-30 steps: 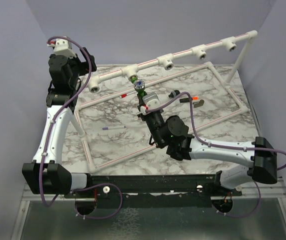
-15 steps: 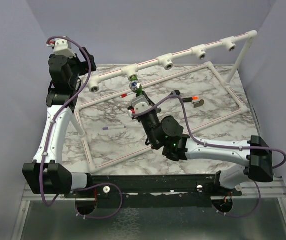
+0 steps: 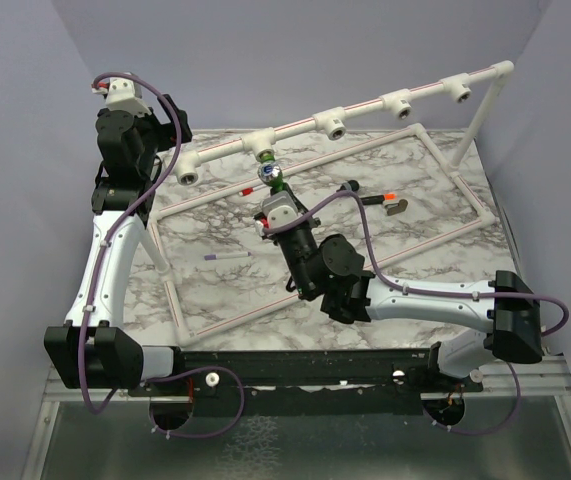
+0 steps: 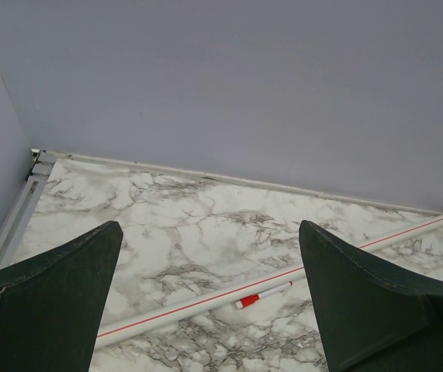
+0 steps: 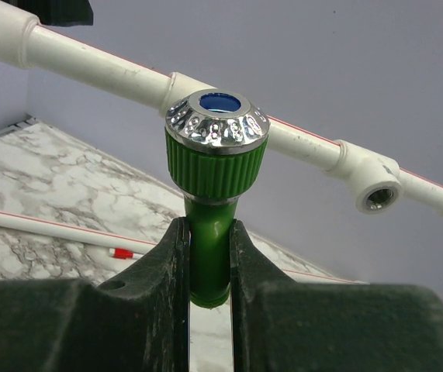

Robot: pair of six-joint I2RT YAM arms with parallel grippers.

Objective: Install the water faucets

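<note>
My right gripper is shut on a bright green faucet with a round silver-and-blue end. In the right wrist view the faucet stands between my fingers, its silver end just in front of a T-socket of the raised white pipe rail. In the top view the faucet sits just below the second socket from the left. My left gripper is open and empty, high at the back left.
A white pipe frame lies on the marble table, with the raised rail carrying several sockets. A purple pen, a red-capped pen and small dark parts lie inside the frame.
My right arm has turned the green faucet a little during the first half second; since then it has hardly moved. The left arm is still.
</note>
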